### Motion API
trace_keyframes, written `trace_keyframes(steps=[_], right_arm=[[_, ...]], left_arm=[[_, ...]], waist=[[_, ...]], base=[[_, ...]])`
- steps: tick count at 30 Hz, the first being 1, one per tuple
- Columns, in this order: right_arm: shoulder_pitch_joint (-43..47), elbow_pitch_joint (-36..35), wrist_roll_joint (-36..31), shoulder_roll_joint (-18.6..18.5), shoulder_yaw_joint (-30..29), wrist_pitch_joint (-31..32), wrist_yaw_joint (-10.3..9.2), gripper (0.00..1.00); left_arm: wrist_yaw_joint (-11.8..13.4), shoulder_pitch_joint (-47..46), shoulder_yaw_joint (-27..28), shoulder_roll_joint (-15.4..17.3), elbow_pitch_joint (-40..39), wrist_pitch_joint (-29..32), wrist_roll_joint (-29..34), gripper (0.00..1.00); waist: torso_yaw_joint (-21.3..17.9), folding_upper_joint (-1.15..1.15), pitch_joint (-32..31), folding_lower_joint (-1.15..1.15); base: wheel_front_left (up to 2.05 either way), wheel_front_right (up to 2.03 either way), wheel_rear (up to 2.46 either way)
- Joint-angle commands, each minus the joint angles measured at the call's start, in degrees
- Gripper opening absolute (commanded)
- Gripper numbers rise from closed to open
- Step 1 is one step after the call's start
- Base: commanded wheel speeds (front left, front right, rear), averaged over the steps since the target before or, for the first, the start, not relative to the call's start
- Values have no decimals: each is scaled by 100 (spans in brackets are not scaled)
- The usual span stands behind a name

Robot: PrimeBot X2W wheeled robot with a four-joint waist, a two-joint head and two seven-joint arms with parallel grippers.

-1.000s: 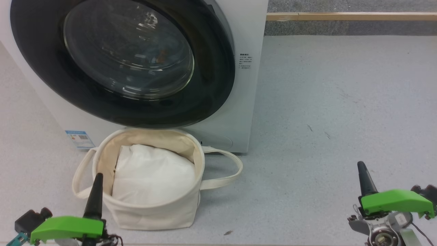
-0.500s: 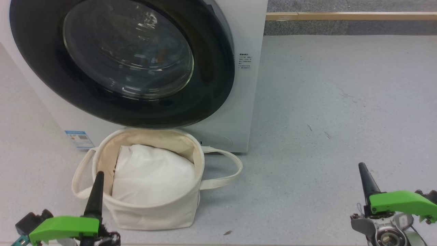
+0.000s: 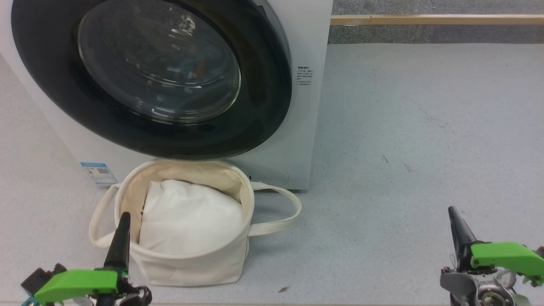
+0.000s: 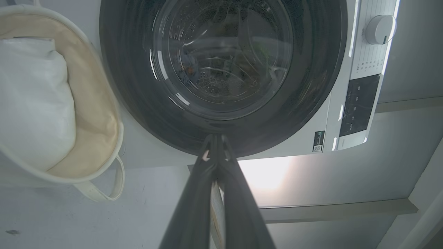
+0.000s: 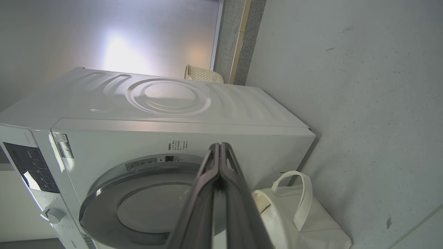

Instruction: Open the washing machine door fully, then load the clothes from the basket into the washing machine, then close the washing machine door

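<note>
The washing machine door (image 3: 153, 76) sits slightly ajar on the washing machine (image 3: 306, 127). The basket (image 3: 187, 267) stands just below, holding white clothes (image 3: 187, 216). The left gripper (image 3: 124, 219) and right gripper (image 3: 454, 214) are pressed together, empty. The left, well above the basket's rim, is clear of the handle loops.

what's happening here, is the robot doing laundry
Nothing is being handled right now. The washing machine door is slightly ajar on the washing machine, and the basket in front of it holds white clothes. The left gripper and right gripper are both shut and hold nothing, well above the floor.
</note>
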Motion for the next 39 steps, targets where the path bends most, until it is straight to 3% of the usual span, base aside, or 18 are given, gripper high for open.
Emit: trace_keyframes(steps=[1,17,39], right_arm=[[-111,-231,143,1,56,71,0,0],[-60,-293,1058,59,-119,314,0,0],[-56,-296,1108,37,-91,294,0,0]], left_arm=[[12,-98,204,15,-249,58,-107,0],[51,-13,398,-177,-459,323,-802,0],[52,-11,403,-182,-464,329,-818,0]], waist=[[0,0,0,0],[-7,0,3,0],[-8,0,4,0]], base=[[0,0,0],[0,0,0],[0,0,0]])
